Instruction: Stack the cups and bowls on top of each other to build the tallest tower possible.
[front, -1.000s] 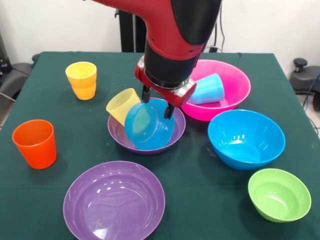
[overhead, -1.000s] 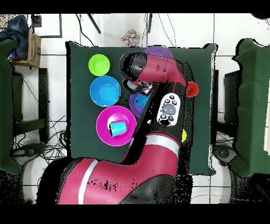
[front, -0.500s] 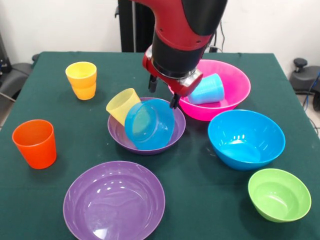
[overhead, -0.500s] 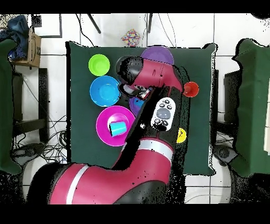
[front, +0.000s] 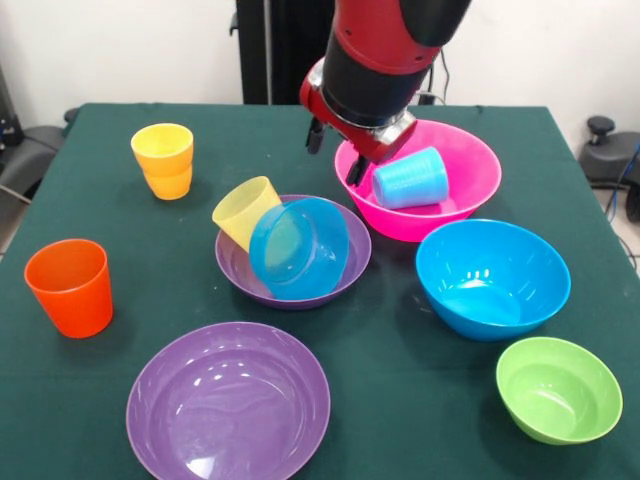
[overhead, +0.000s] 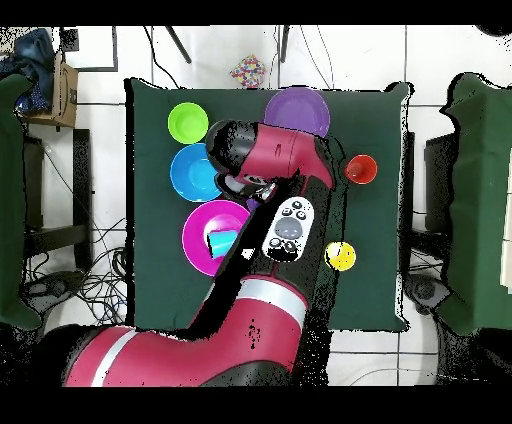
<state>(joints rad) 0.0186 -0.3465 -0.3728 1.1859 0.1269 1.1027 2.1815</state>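
Bulky red-and-black arm (front: 385, 50), grey oval button panel (overhead: 287, 226) on top.

At frame centre a small bowl (front: 298, 247) is tipped on its side inside a shallow bowl (front: 240, 270), with a cup (front: 245, 211) leaned at its left. Upper right, a cup (front: 410, 178) is laid in a big bowl (front: 470, 165). Stacked cups (front: 164, 160) are placed upper left.

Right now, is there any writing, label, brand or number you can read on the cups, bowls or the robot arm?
None can be read.
The cups and bowls are plain plastic with no print showing.
The arm's button panel has markings too small to read.
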